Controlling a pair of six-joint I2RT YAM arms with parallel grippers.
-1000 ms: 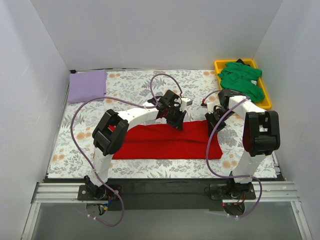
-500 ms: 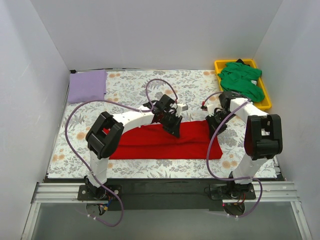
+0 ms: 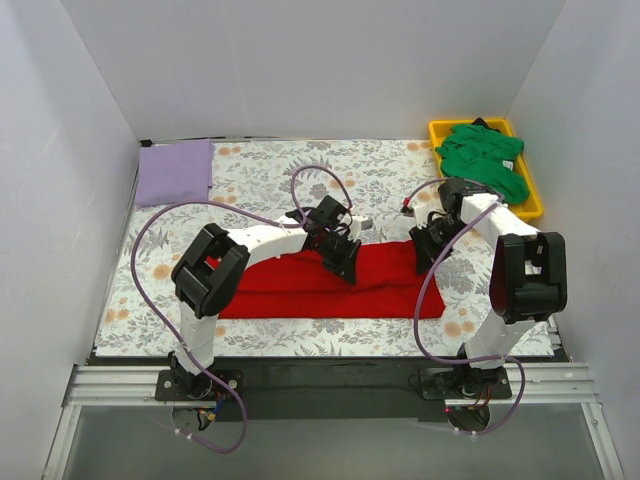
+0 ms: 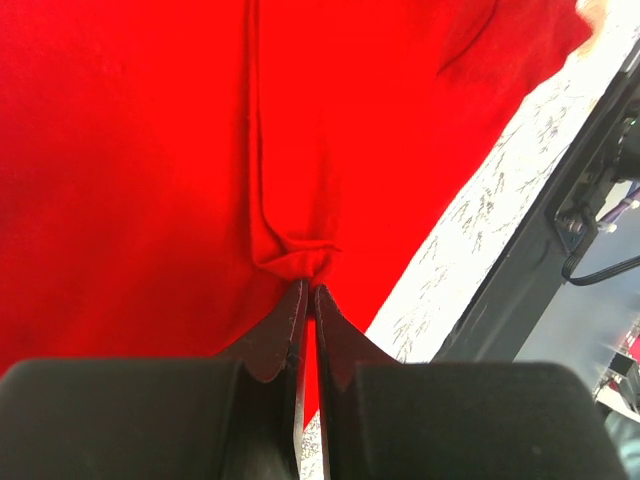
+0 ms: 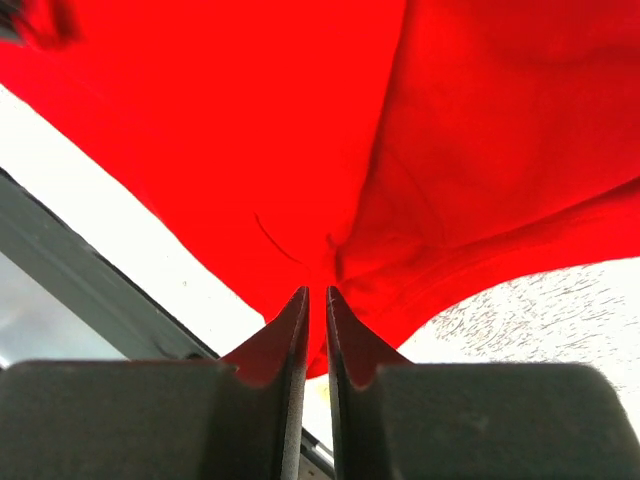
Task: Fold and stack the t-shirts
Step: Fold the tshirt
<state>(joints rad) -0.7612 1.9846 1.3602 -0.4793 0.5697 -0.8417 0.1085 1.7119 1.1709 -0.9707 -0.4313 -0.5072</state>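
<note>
The bright red t-shirt (image 3: pixel 300 295) lies as a long folded band across the front of the floral cloth. My left gripper (image 3: pixel 345 262) is shut on a fold partway between its far and near edges; in the left wrist view the gripper (image 4: pixel 310 290) holds a bunched fold of the red t-shirt (image 4: pixel 150 150). My right gripper (image 3: pixel 425 255) is shut on the shirt's far right corner; in the right wrist view the gripper (image 5: pixel 317 292) grips the red cloth (image 5: pixel 480 130). The pale lavender t-shirt (image 3: pixel 175 172) lies folded at the back left. The green t-shirt (image 3: pixel 485 160) lies crumpled in the tray.
A yellow plastic tray (image 3: pixel 437 128) stands at the back right corner. The floral table cloth (image 3: pixel 270 170) covers the table between white walls. A dark rail (image 3: pixel 330 375) runs along the near edge. Purple cables loop over both arms.
My left gripper has moved toward the near edge, drawing a fold of the red shirt with it. My right gripper has barely moved, still on the corner.
</note>
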